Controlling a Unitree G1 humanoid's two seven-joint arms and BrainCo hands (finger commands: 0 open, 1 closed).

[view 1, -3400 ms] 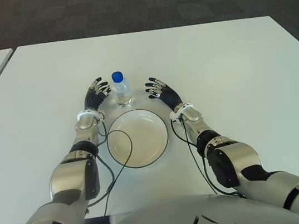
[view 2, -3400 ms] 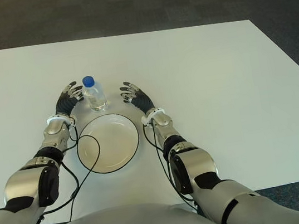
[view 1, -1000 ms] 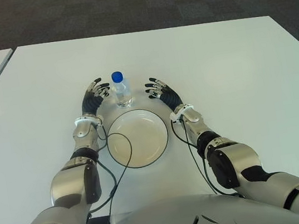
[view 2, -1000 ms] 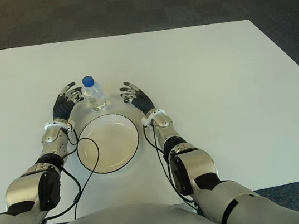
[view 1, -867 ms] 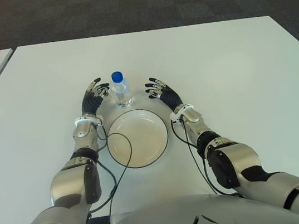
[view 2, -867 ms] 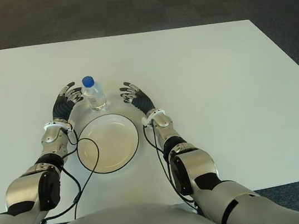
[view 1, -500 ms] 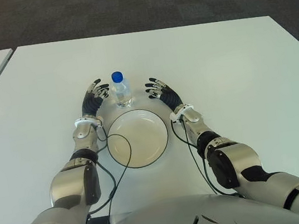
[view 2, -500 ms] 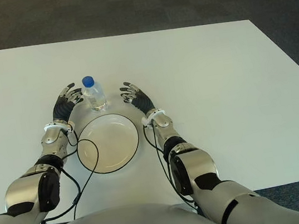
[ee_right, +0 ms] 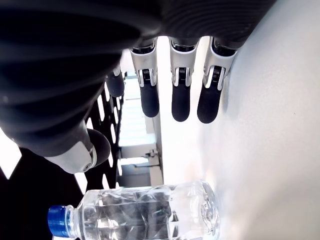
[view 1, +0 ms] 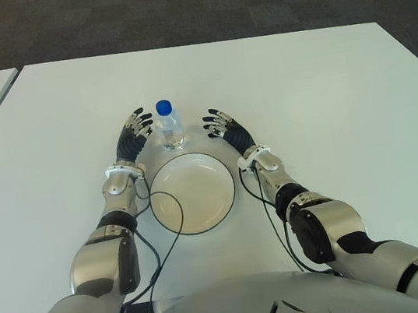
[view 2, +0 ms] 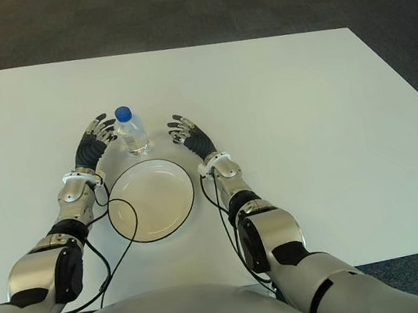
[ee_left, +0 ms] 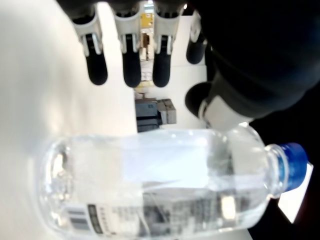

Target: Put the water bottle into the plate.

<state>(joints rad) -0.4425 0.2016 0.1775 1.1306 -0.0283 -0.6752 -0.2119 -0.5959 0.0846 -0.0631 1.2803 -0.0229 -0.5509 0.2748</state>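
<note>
Small clear plastic water bottle with blue screw cap [view 1: 169,125] stands upright on the white table [view 1: 325,92], just beyond the far rim of the round cream plate with a dark edge [view 1: 193,193]. Not yet in the plate. Bottle looks nearly full, so probably moderately heavy for its size; thin wall likely gives under a hard squeeze, and the smooth plastic may slip. Tall and narrow, so a sideways nudge could tip it. Best hold, I judge: around the mid-body at the label, thumb opposing the fingers, not at the cap.

Left hand [view 1: 132,134] just beside the bottle on its left, fingers [ee_left: 124,70] extended and spread, holding nothing; a gap to the bottle shows in the wrist view. Right hand [view 1: 223,127] near the bottle on its right, fingers [ee_right: 180,102] likewise straight, empty.
</note>
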